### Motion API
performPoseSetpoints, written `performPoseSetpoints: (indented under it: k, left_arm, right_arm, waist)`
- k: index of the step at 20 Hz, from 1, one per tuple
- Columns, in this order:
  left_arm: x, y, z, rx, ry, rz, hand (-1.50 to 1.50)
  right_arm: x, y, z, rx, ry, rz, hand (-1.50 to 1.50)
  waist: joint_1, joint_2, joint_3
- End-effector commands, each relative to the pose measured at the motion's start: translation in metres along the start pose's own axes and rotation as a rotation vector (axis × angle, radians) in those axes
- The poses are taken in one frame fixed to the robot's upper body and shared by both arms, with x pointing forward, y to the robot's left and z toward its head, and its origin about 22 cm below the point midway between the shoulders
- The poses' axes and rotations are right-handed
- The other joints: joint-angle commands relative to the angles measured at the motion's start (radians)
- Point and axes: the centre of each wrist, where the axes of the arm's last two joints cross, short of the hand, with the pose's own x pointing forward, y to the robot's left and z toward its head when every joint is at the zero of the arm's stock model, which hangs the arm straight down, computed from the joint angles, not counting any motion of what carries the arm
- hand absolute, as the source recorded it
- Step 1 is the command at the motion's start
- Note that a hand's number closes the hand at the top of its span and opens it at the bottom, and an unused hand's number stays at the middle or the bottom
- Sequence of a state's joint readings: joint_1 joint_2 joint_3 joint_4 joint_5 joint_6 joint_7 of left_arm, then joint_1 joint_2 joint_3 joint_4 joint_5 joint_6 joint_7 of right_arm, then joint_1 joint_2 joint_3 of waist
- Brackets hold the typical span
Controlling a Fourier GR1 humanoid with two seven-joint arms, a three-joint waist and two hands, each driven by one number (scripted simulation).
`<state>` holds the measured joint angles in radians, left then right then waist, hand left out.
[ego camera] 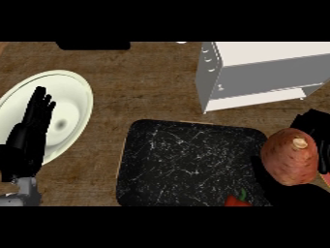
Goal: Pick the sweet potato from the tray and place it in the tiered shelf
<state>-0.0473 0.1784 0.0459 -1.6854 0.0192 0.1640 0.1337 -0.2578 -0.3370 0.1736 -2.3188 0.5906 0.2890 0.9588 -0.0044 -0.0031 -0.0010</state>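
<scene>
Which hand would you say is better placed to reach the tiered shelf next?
Right hand: it holds the sweet potato near the tiered shelf; the left hand rests open far left.

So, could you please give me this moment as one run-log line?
phase: carry | right robot hand: shut on sweet potato, at tray's right edge | left robot hand: open over plate | tiered shelf: not reached

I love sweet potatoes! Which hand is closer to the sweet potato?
Right. The right hand curls round the sweet potato; the left hand rests open far off, over the white plate.
</scene>
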Motion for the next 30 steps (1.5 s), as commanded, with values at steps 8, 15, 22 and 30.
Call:
performPoseSetpoints:
  k: [8, 15, 22, 30]
  left_arm:
    - [0.014, 0.012, 0.003, -0.012, -0.01, 0.0, 0.0]
    - [0.009, -0.01, 0.003, -0.029, 0.0, -0.002, 0.0]
    - [-0.003, 0.002, -0.009, -0.024, -0.005, 0.018, 0.0]
    - [0.001, -0.006, -0.013, -0.014, -0.012, 0.01, 0.0]
  right_arm:
    - [-0.012, -0.051, -0.038, -0.132, 0.069, -0.022, 1.5]
    - [-0.021, -0.025, -0.095, -0.166, 0.068, -0.065, 1.5]
    - [-0.064, -0.013, -0.14, -0.21, 0.065, -0.1, 1.5]
    - [-0.068, 0.015, -0.188, -0.245, 0.043, -0.108, 1.5]
  waist:
    - [0.008, 0.002, 0.001]
    - [0.013, 0.004, 0.001]
    - [0.01, 0.004, 0.001]
    - [0.013, 0.006, 0.001]
